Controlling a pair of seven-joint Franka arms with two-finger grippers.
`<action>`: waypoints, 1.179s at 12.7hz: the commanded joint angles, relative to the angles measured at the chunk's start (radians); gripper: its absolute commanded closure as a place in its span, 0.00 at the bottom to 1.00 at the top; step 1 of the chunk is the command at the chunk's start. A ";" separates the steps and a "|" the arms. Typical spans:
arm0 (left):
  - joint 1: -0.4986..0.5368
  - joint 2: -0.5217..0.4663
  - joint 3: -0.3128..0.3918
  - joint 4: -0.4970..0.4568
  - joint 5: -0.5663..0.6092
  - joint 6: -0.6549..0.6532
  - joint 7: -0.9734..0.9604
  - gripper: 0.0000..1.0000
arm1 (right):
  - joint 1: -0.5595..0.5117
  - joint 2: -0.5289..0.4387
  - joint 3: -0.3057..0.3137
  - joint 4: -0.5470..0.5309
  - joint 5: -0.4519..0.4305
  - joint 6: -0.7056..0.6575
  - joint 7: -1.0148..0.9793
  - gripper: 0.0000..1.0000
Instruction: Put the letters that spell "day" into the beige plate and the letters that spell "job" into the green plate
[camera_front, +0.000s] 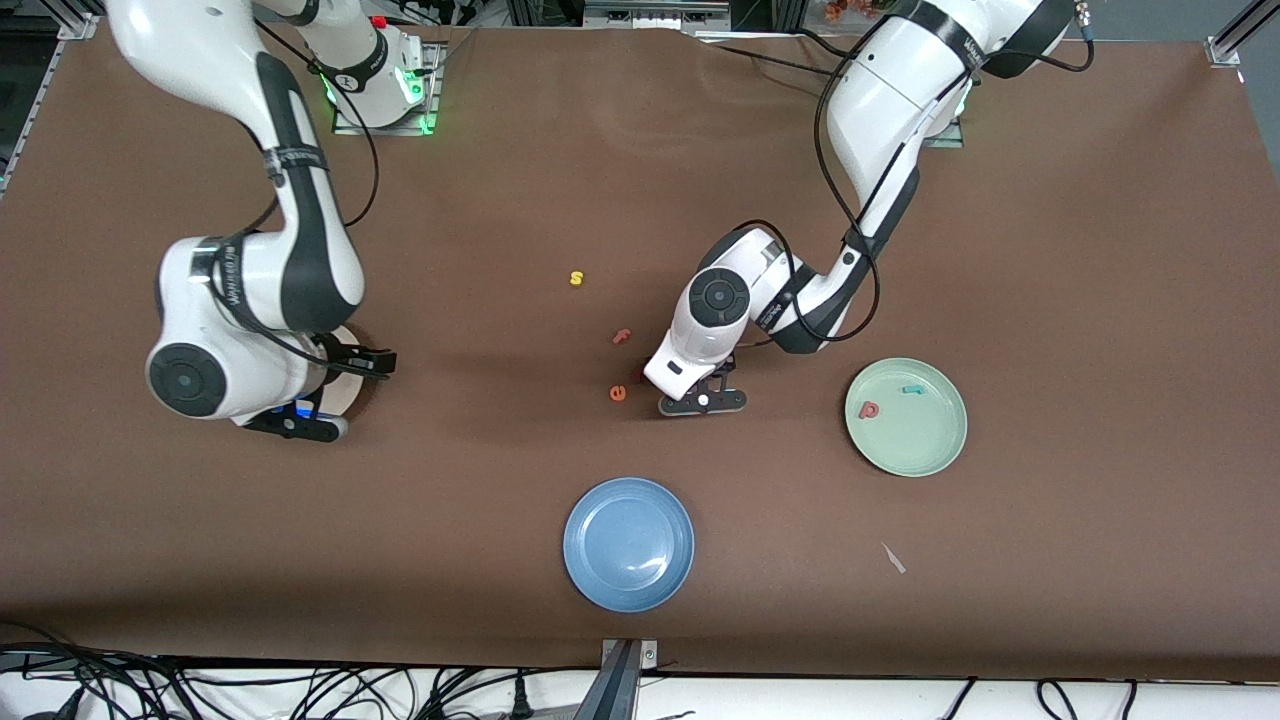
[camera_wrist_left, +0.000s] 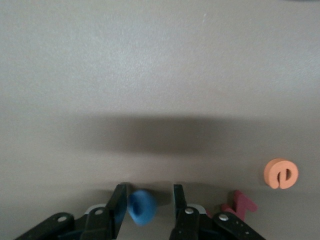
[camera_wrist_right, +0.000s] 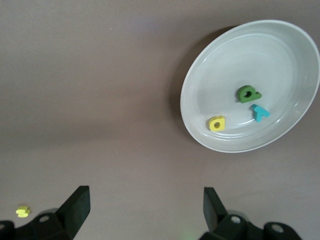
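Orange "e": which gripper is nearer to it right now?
Left. The left gripper is down at the table right beside the orange "e", jaws around the blue "o". The moving right gripper is over the beige plate, toward the right arm's end.

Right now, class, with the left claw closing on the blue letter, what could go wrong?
1. The blue "o" touches only one finger, so it may slip or tip.
2. The orange "e" and dark red letter lie beside the left claw and could get knocked.
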 joint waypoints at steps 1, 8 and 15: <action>-0.011 -0.001 0.008 -0.003 0.028 -0.018 -0.012 0.59 | -0.180 -0.093 0.197 -0.019 -0.091 -0.021 -0.029 0.00; -0.015 -0.004 0.006 -0.017 0.065 -0.051 -0.011 0.73 | -0.325 -0.430 0.254 -0.190 -0.149 -0.058 -0.098 0.00; -0.015 -0.006 0.000 -0.019 0.054 -0.058 -0.032 0.53 | -0.330 -0.499 0.257 -0.153 -0.185 -0.127 -0.152 0.00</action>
